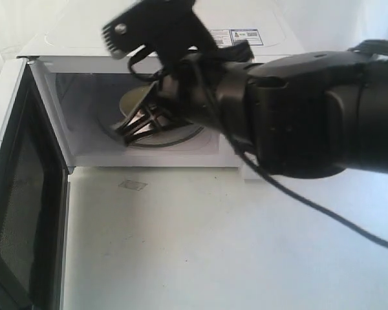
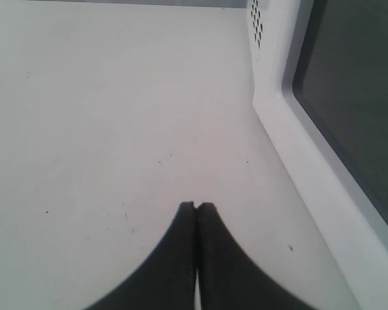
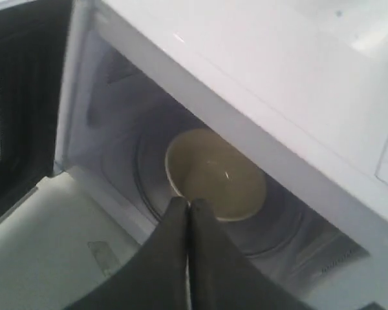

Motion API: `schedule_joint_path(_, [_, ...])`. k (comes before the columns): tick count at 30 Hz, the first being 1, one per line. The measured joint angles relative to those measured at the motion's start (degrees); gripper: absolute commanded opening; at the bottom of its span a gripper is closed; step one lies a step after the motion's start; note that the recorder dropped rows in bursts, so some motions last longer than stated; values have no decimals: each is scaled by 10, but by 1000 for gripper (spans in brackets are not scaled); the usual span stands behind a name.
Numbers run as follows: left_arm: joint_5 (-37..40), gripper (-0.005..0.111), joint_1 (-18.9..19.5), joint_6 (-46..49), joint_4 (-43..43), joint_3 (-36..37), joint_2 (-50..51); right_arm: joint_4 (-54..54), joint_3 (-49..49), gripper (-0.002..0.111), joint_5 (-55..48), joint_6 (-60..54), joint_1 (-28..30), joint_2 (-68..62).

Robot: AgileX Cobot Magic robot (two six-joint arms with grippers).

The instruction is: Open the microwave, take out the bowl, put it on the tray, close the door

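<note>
The round cream bowl (image 3: 216, 175), shiny inside, sits in the open white microwave (image 1: 84, 32) at the counter's (image 1: 181, 245) far edge. The right tool (image 3: 187, 204) is pressed together in front of the bowl. The left tool (image 2: 196, 206) is together too.

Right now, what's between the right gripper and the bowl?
Nothing. In the right wrist view the right gripper reaches up to the rim of the bowl, with no gap showing.

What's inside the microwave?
A cream bowl sits on the round glass plate inside the open microwave. The bowl looks empty. The right tool, shut, covers a bit of the bowl's near rim.
</note>
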State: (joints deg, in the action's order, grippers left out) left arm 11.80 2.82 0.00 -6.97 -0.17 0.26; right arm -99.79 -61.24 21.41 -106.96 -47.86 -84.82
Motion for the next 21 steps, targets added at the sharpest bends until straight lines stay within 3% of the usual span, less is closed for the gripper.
schedule_joint_path(3, [0,0,0,0,0,0,0,-5,18,0,-89,84,65,7])
schedule_joint_path(8, [0,0,0,0,0,0,0,19,32,0,-426,154,183,2])
schedule_joint_path(11, [0,0,0,0,0,0,0,196,9,0,-623,228,238,-14])
schedule_joint_path(14, [0,0,0,0,0,0,0,422,-23,0,-782,312,254,-44])
schedule_joint_path(17, [0,0,0,0,0,0,0,551,-30,0,-793,405,252,-68])
schedule_joint_path(21, [0,0,0,0,0,0,0,666,-33,0,-684,524,245,-75])
